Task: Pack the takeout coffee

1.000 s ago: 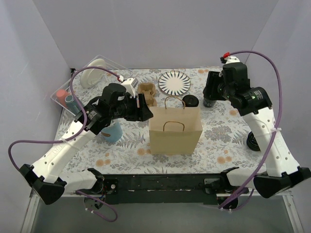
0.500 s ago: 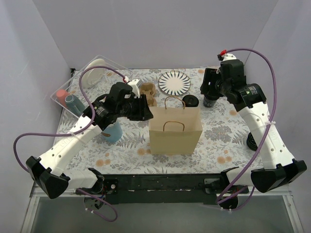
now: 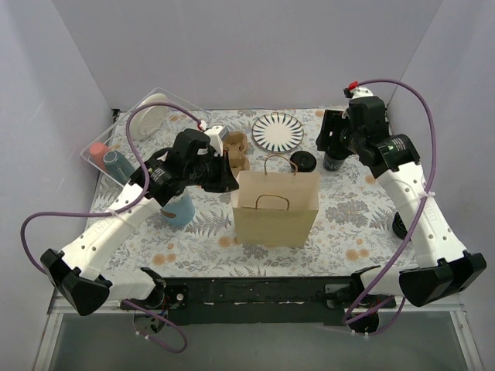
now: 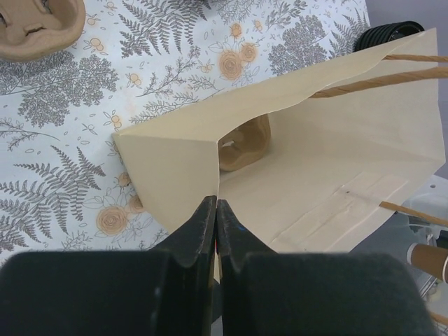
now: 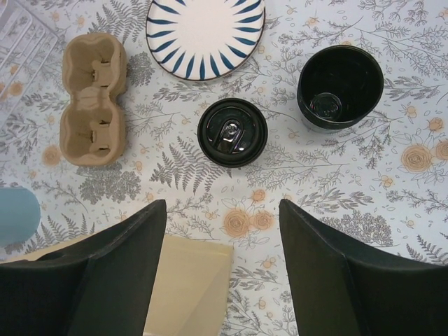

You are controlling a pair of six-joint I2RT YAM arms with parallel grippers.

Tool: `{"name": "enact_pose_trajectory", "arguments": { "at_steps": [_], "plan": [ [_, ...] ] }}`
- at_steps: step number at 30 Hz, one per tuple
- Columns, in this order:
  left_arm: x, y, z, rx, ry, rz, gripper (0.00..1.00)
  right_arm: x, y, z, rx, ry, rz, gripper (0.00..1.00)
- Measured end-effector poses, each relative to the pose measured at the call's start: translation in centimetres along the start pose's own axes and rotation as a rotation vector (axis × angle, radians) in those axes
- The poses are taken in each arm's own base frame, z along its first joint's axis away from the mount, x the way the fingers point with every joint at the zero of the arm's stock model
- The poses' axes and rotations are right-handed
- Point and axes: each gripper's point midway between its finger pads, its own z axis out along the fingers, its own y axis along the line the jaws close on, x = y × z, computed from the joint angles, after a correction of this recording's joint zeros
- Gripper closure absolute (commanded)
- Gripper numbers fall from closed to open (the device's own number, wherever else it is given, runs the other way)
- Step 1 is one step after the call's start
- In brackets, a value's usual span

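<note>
One takeout coffee cup (image 5: 232, 132) with a round black lid stands on the floral table (image 3: 304, 161), behind the paper bag (image 3: 274, 207). My right gripper (image 5: 222, 204) hovers open above the table just short of that cup, with nothing between its fingers. A dark cup without a lid (image 5: 340, 85) stands to the lidded cup's right. My left gripper (image 4: 216, 203) is shut on the bag's left rim (image 4: 210, 147), holding the mouth open. A brown cardboard shape (image 4: 245, 143) shows inside the bag.
A brown cup carrier (image 3: 234, 147) and a striped plate (image 3: 277, 131) lie behind the bag. A light-blue cup (image 3: 179, 209) stands under my left arm. A white wire dish rack sits at the far left. A dark round thing (image 3: 402, 225) lies near the right edge.
My left gripper has closed on the bag's rim, and the bag has shifted slightly left. The right gripper has drifted a little left above the cups.
</note>
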Motion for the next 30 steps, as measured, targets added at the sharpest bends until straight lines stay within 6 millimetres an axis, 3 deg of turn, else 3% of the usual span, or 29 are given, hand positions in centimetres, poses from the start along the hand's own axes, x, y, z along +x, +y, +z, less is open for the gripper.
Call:
{"name": "enact_pose_trajectory", "arguments": {
  "at_steps": [4,8,13,21,30],
  "plan": [
    [0.1,-0.2,-1.1,0.029,-0.024,0.066,1.0,-0.2,-0.2,1.9,0.019,0.006,0.005,0.23],
    [0.2,-0.7,-3.3,0.07,-0.074,0.126,1.0,0.7,-0.4,5.7,0.037,0.056,-0.035,0.09],
    [1.0,-0.7,-4.7,0.13,-0.158,0.189,1.0,1.9,-0.6,9.1,0.031,0.107,-0.138,0.09],
    [1.1,-1.4,-5.2,0.206,-0.233,0.254,1.0,4.8,-0.8,13.1,-0.027,0.218,-0.331,0.13],
    [1.1,-1.6,-5.7,0.224,-0.255,0.291,1.0,8.0,-1.3,16.0,-0.059,0.325,-0.417,0.12]
  ]
}}
